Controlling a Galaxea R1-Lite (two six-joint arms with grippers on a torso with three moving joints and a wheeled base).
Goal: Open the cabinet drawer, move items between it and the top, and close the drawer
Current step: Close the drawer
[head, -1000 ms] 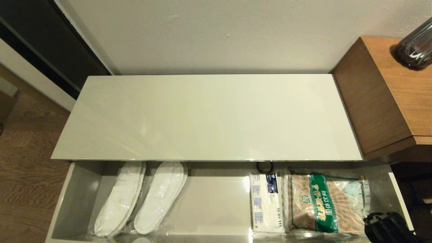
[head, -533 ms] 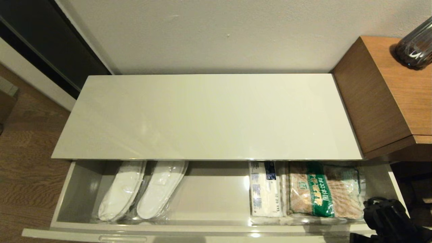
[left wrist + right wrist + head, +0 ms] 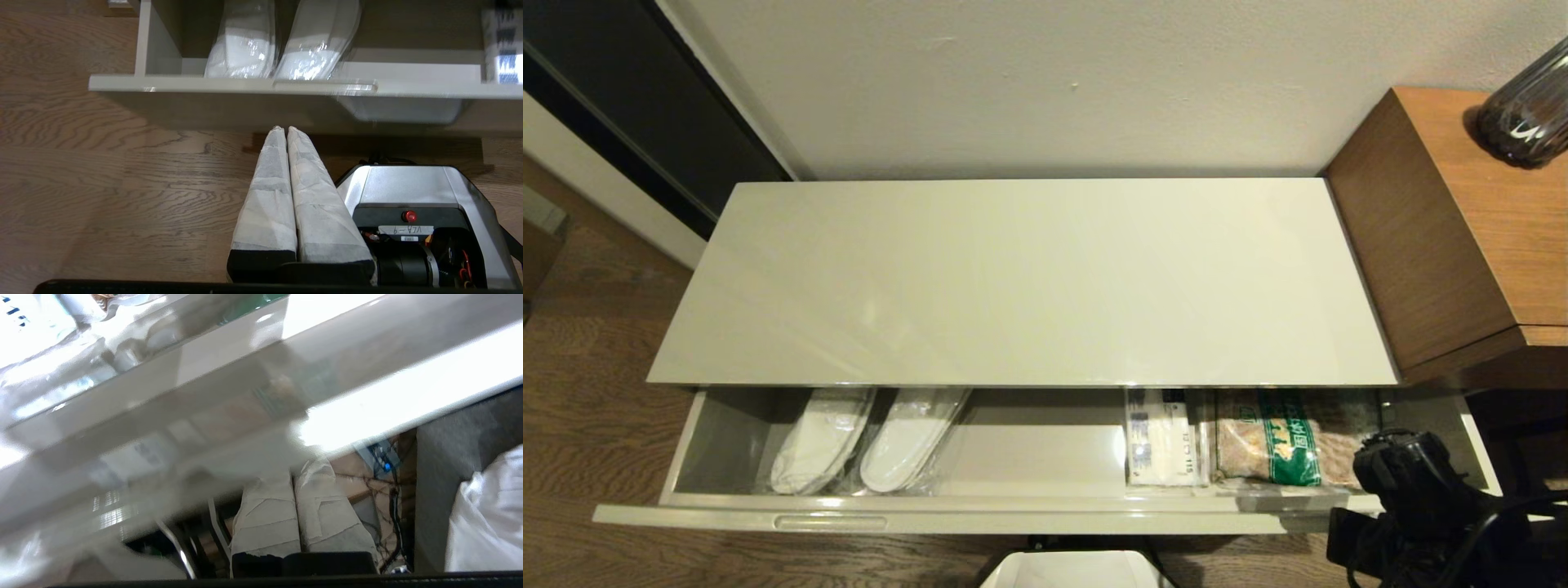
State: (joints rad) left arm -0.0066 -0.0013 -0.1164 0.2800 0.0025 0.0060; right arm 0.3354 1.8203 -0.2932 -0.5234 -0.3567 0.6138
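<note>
The cabinet drawer [image 3: 1013, 514] stands partly open below the bare cream top [image 3: 1029, 278]. At its right end lie the white packet [image 3: 1164, 445] and the green-labelled clear packet [image 3: 1278, 449], their far halves hidden under the top. My right gripper [image 3: 295, 473] is shut, its tips against the drawer's front panel [image 3: 204, 428] near its right end; in the head view only its black wrist [image 3: 1409, 486] shows. My left gripper [image 3: 284, 130] is shut and holds nothing, high over the floor in front of the drawer front [image 3: 204, 83].
Wrapped white slippers [image 3: 874, 441] lie in the drawer's left half. A taller brown wood cabinet [image 3: 1462, 229] with a dark bottle [image 3: 1527, 114] stands at the right. My own base [image 3: 412, 188] sits on the wood floor in front of the drawer.
The drawer has slid inward under the top, with my right arm moving forward against its front. More of the packets and slippers is covered, and the black ring is out of sight.
</note>
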